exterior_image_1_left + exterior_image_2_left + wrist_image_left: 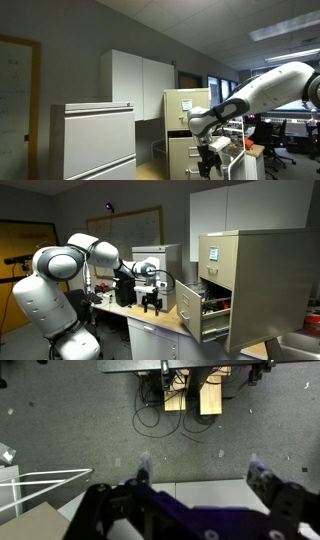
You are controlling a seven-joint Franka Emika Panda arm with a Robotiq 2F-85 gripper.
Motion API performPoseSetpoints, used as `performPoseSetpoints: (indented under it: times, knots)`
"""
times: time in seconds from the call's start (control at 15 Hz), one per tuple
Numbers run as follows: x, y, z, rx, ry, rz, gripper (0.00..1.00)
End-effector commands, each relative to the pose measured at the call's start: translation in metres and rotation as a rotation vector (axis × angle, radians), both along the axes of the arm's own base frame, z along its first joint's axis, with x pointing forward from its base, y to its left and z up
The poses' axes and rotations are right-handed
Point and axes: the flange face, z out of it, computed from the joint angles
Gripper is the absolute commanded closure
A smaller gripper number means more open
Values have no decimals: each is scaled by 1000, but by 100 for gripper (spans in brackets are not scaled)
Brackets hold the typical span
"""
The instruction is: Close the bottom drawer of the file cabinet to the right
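Note:
The beige file cabinet shows in both exterior views (186,112) (262,280), with paper notes on its upper front. Its bottom drawer (197,312) is pulled out, with contents showing inside. My gripper (152,302) hangs left of the drawer's front, a short gap away, and touches nothing. In an exterior view it (209,163) sits in front of the cabinet's lower part. In the wrist view the gripper (200,470) is open and empty, pointing down at a white surface (200,490) and grey floor.
A light-grey lateral cabinet (98,140) stands beside white wall cupboards (140,82). A desk with equipment (128,288) lies behind the arm. Cables and two wooden blocks (195,398) lie on the floor. Office chairs (268,135) stand behind.

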Motion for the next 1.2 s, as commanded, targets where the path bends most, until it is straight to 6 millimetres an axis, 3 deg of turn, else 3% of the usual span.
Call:
performPoseSetpoints:
  times: [0.0,0.33,0.8,0.87,0.93,1.13]
  knots:
    - [0,0,0,0,0,0,0]
    - [6,0,0,-25,-23,-16,0]
    - [45,24,0,-140,-188,67,0]
    - [52,31,-2,-164,-206,94,25]
    - [59,40,-4,-198,-227,129,26]
    - [79,68,-15,-320,-266,242,49]
